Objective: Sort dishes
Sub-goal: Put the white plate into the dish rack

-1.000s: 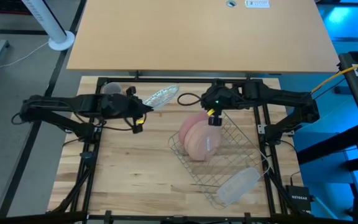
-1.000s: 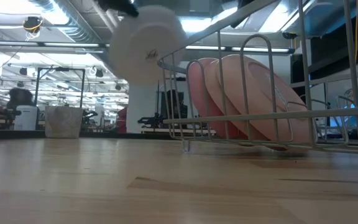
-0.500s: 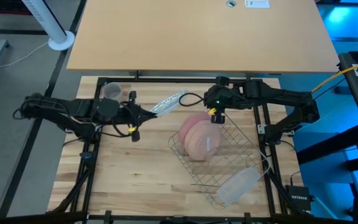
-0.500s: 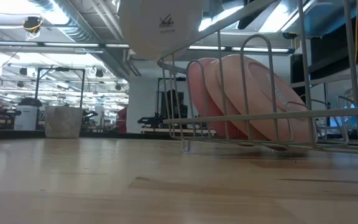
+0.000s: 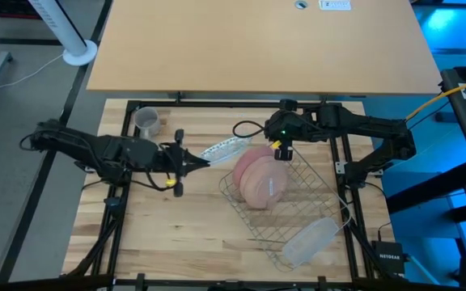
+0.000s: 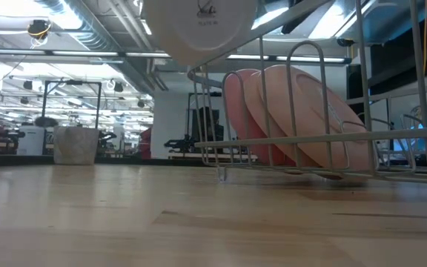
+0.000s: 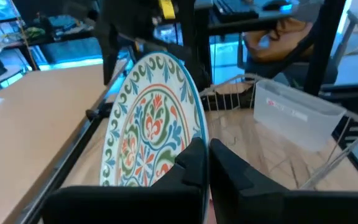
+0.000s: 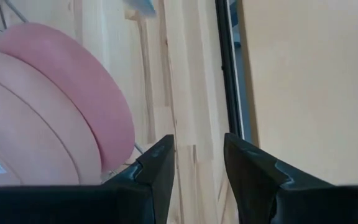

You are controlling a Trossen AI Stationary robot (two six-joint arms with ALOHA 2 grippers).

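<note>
Over the last second the left end effector (image 5: pixel 191 161) had carried the patterned plate (image 5: pixel 224 149) from near the table's far edge, beside the grey mug (image 5: pixel 146 120), toward the middle of the table, up to the wire rack (image 5: pixel 298 212). The plate now hung in the air just beside the rack's far-left end, clear of the wood. Its rim was pinched between the left fingers (image 7: pixel 191 163), which were pressed tight on it. Seen from the left wrist, the blue-green ornament faced the camera; from the low view only the white underside (image 6: pixel 199 26) showed, high above the table.

The plate stood on edge, tilted, its flat face turned roughly sideways and its edge-on line running from the left arm toward the rack. Three salmon-pink plates (image 5: pixel 259 179) already leaned upright in the rack's slots. The right end effector (image 5: pixel 279 153) hovered over the rack's far end, its fingers spread and holding nothing.

To do this step well, the plate probably needed to be turned parallel with the pink plates, lined up over a free slot beside them, and lowered without knocking the wires or the right arm.
</note>
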